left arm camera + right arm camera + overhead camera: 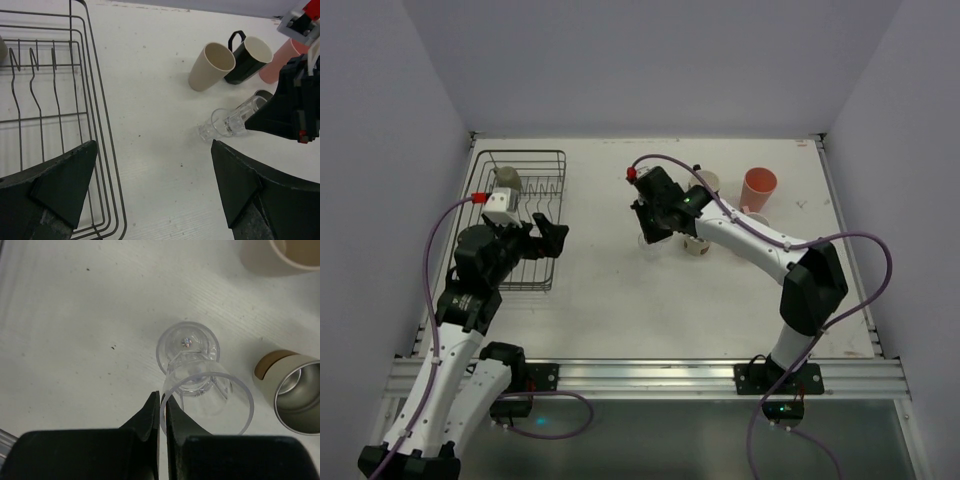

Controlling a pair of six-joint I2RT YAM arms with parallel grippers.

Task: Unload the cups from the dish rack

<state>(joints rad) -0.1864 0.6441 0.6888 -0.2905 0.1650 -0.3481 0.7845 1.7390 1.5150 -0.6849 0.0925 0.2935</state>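
The dark wire dish rack (542, 205) stands at the far left and also shows in the left wrist view (55, 120). A grey cup (506, 180) sits in its far end. My left gripper (548, 232) is open and empty over the rack's right edge (154, 150). My right gripper (655, 225) is shut on the rim of a clear glass (200, 375), one finger inside and one outside (162, 402). The glass (232, 120) hangs tilted, base towards the table. A beige tumbler (212, 65), black handled mug (248, 59) and salmon-pink tumbler (758, 188) stand behind it.
A cream metal-lined cup (295, 397) lies on its side just right of the held glass (696, 245). A pale pink mug (755, 220) sits partly hidden behind my right arm. White walls close off the table at the back and sides.
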